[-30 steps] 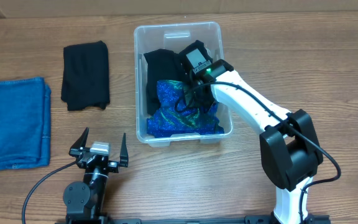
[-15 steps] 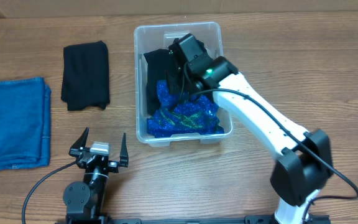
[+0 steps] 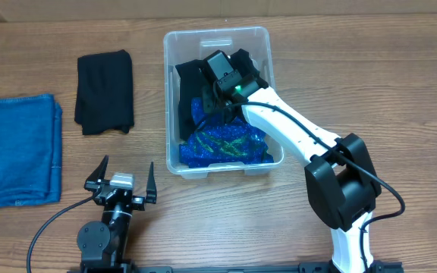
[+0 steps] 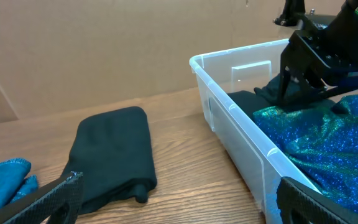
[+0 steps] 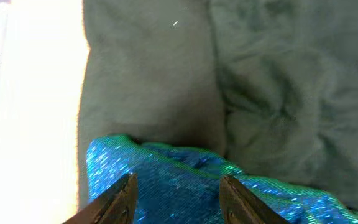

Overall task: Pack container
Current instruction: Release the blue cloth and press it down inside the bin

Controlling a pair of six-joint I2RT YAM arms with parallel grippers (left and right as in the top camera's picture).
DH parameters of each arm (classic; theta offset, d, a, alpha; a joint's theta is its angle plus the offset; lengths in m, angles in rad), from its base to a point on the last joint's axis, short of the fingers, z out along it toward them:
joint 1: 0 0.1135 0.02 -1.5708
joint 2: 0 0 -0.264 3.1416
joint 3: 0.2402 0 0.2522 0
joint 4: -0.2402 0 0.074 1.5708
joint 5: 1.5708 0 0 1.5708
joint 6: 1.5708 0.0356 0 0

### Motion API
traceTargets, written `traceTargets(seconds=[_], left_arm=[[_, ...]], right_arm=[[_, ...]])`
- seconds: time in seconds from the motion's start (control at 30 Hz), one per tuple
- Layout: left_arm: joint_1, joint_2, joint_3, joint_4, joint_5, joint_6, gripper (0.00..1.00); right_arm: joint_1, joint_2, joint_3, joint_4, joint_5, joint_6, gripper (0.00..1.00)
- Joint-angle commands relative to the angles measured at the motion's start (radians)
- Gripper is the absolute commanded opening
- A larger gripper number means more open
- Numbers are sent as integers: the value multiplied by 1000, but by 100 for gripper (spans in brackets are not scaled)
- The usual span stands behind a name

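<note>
The clear plastic container stands at the table's middle back; it also shows in the left wrist view. Inside lie a shiny blue sequin cloth and a black cloth. My right gripper is open inside the container, its fingers just above the blue cloth, with the black cloth beyond. My left gripper is open and empty near the table's front edge, its fingertips at the bottom corners of its wrist view.
A folded black cloth lies left of the container and shows in the left wrist view. A folded blue denim cloth lies at the far left.
My right arm has swung left and farther into the container, over the blue and black cloths. The left arm has not moved.
</note>
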State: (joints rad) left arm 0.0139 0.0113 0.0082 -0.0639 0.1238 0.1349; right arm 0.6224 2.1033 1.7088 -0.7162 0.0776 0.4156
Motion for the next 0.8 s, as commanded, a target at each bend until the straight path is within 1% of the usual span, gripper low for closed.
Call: traceTargets(seconds=[0.0, 0.13, 0.27, 0.53, 0.63, 0.77], left_arm=[[5, -6, -3, -1, 0, 7, 100], [5, -6, -3, -1, 0, 7, 100], [5, -6, -3, -1, 0, 7, 100], [5, -6, -3, -1, 0, 7, 100], [5, -6, -3, -1, 0, 7, 100], [5, -6, -3, -1, 0, 7, 100]], right_arm=[[0, 7, 12, -1, -48, 8, 47], [0, 15, 12, -4, -122, 8, 47], [0, 48, 12, -23, -153, 8, 47], [4, 55, 12, -31, -492, 3, 47], [6, 51, 14, -34, -535, 3, 47], [4, -2, 34, -47, -584, -2, 47]])
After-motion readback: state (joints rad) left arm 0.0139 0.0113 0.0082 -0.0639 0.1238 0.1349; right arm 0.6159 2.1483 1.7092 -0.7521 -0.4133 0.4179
